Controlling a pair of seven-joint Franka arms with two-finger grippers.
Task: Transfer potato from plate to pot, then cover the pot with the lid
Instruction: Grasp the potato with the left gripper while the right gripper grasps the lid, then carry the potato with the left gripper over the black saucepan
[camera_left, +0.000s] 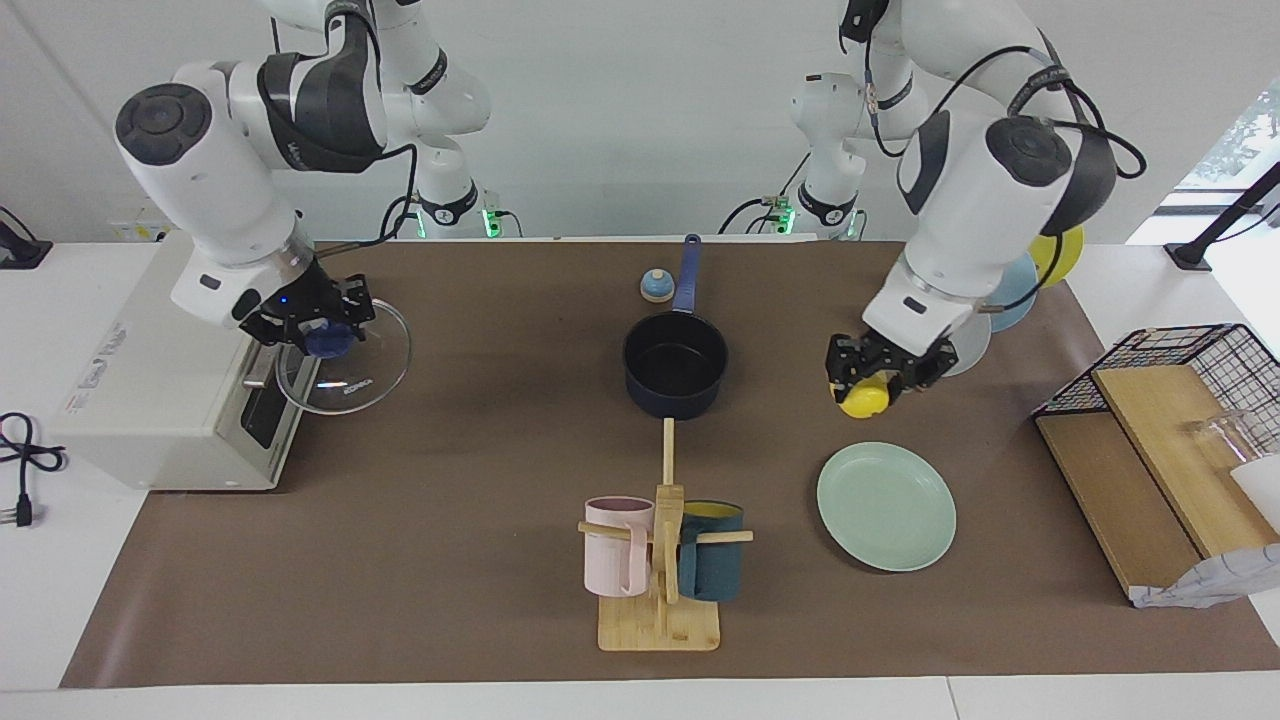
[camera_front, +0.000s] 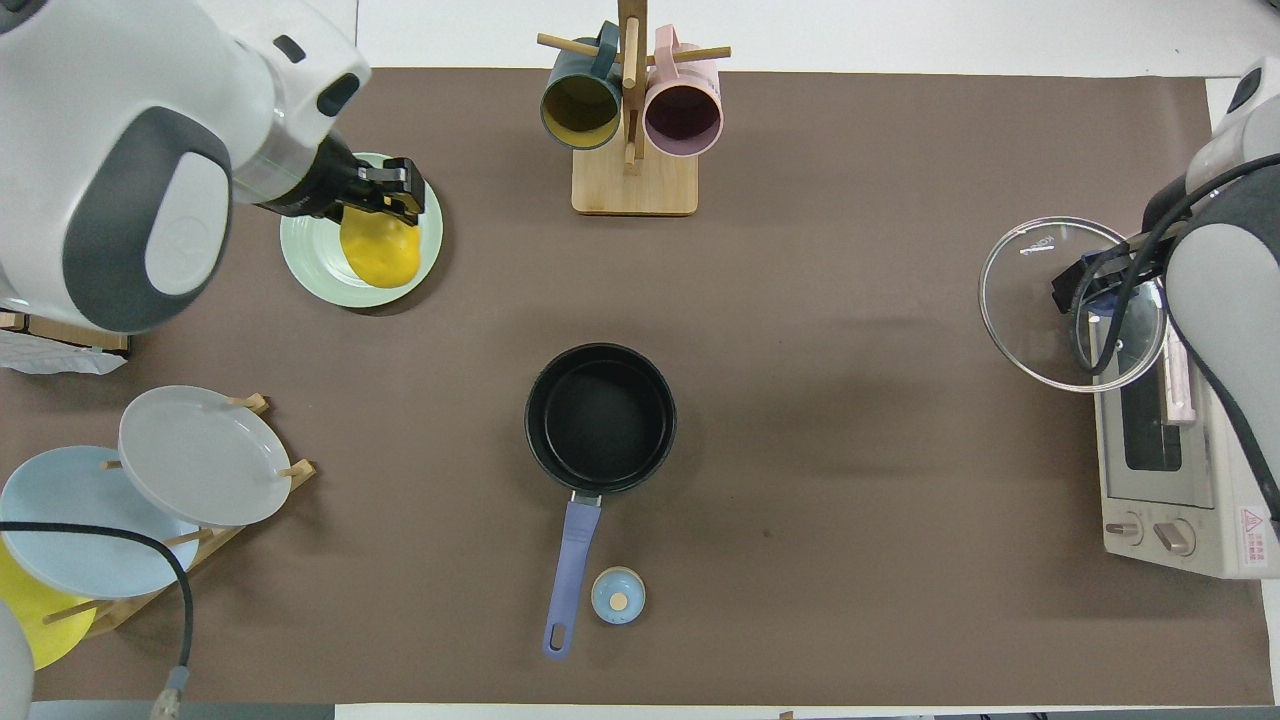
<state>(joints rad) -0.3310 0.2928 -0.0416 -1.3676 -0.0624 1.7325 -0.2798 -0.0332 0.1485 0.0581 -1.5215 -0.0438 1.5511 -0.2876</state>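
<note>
The yellow potato (camera_left: 862, 402) hangs in the air with my left gripper (camera_left: 868, 380) shut on it from above. In the overhead view the potato (camera_front: 380, 252) and the left gripper (camera_front: 388, 196) cover part of the mint-green plate (camera_front: 305, 268). That plate (camera_left: 886, 508) lies bare on the mat. The navy pot (camera_left: 675, 365) stands open in the middle, its blue handle toward the robots. My right gripper (camera_left: 322, 335) is shut on the blue knob of the glass lid (camera_left: 358, 368), held tilted above the mat beside the toaster oven. Overhead, the lid (camera_front: 1035, 300) overlaps the oven's corner.
A wooden mug tree (camera_left: 660, 590) with a pink and a teal mug stands farther from the robots than the pot. A small blue bell (camera_left: 656, 286) sits beside the pot handle. A toaster oven (camera_left: 150, 370), a plate rack (camera_front: 195, 455) and a wire basket (camera_left: 1180, 365) flank the mat.
</note>
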